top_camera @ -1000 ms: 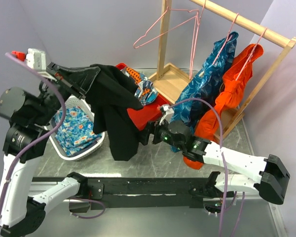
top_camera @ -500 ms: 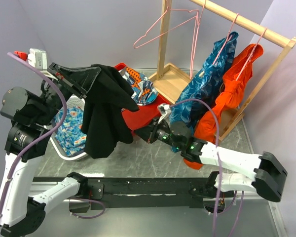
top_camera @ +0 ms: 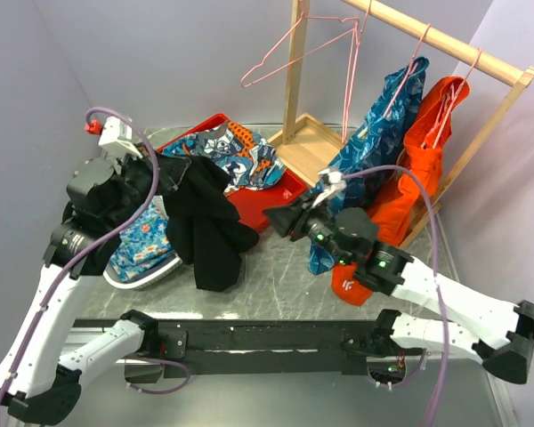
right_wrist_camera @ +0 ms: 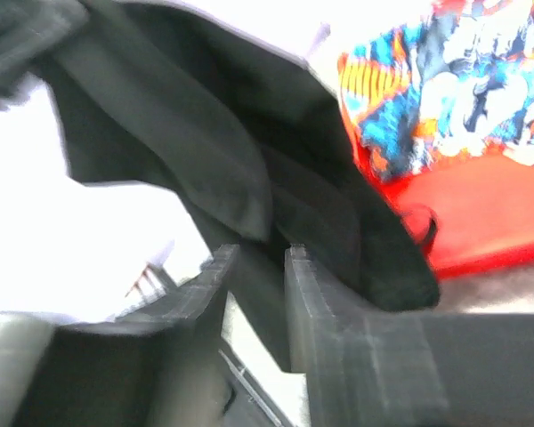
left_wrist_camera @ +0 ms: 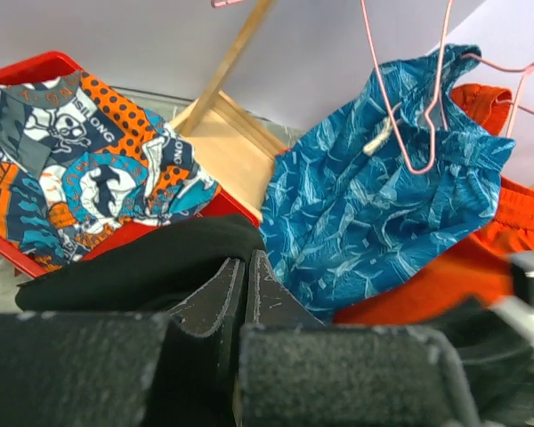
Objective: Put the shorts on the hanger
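You're clamping the soft black fabric shorts (top_camera: 205, 222) in your left gripper (top_camera: 166, 169); be guiding your barely parted, empty right gripper (top_camera: 273, 218) onto their waistband.

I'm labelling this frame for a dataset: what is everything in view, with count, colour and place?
shorts: one, black, hanging from the left gripper.
empty hanger: one, pink, on the rail.
rail frame: one, wooden, back right.
blue garment: one, patterned, hanging from the rail.
orange garment: one, hanging beside it.
other hangers: two, pink, carrying those garments.
tray: one, red, holding a blue-orange patterned garment.
basket: one, white, left, holding floral cloth.
table: one, grey.
left gripper: shut on the shorts.
right gripper: jaws slightly apart, near the shorts.
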